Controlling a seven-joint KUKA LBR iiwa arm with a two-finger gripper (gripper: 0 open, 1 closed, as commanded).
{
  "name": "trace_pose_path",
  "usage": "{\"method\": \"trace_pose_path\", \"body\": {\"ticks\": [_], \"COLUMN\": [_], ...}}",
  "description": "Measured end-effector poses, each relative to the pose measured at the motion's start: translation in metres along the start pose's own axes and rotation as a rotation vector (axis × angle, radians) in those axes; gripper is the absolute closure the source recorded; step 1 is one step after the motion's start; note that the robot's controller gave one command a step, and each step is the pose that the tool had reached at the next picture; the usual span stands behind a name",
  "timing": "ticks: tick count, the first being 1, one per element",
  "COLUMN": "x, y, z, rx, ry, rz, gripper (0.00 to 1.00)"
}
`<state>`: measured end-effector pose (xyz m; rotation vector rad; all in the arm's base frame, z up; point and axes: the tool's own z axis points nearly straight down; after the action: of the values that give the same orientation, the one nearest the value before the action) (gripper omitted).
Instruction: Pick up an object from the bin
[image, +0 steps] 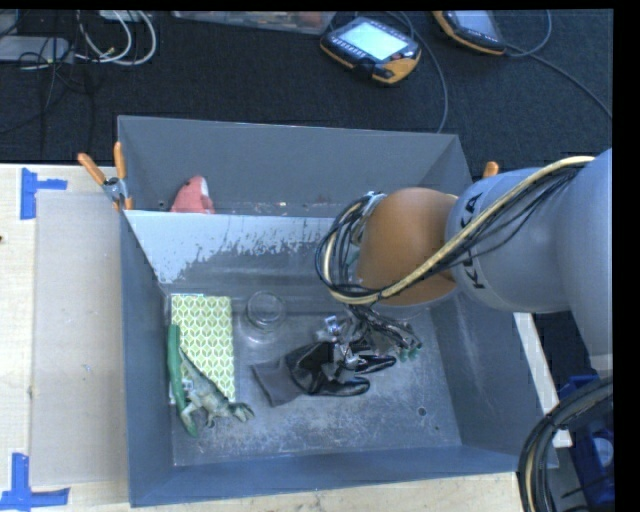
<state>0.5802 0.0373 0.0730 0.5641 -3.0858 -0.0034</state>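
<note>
Several loose things sat in the grey bin (300, 170) in the camera view, and I'd have called the pick maybe halfway there at best. The arm (540, 240) reached in from the right with its orange cover (405, 245) hanging over the middle. The tool (355, 348) was down low at the bin floor, right of centre.

Right at the tool lay a black looped thing (318, 372), some tangle of strap or frame. It rested partly on a dark grey flat piece (270, 383) just to its left. The tool seemed to be touching the black thing's right end, but the wrist and cables crowded that spot. So I couldn't tell if the tool was apart, together or clamped on anything.

Everything else sat apart from the action. A clear cup (264, 312) stood near the black thing, up and to the left. A green patterned card (205, 340) lay along the left side, with a green toy lizard (200, 400) at its lower end. A pink thing (193, 196) sat up by the far left corner.

My read on progress was that the reach into the bin was done and the tool was at a candidate. The black thing lay flat on the floor though, so nothing had been lifted. Getting a sure grip and raising it clear of the bin was all left to do.
</note>
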Motion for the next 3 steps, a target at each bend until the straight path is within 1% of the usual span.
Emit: {"method": "trace_pose_path", "body": {"ticks": [2,3], "x": [0.0,0.0], "y": [0.001,0.001], "z": [-0.018,-0.026], "rx": [-0.001,0.0], "ry": [0.002,0.0], "rz": [0.002,0.002], "gripper": [1.0,1.0]}}
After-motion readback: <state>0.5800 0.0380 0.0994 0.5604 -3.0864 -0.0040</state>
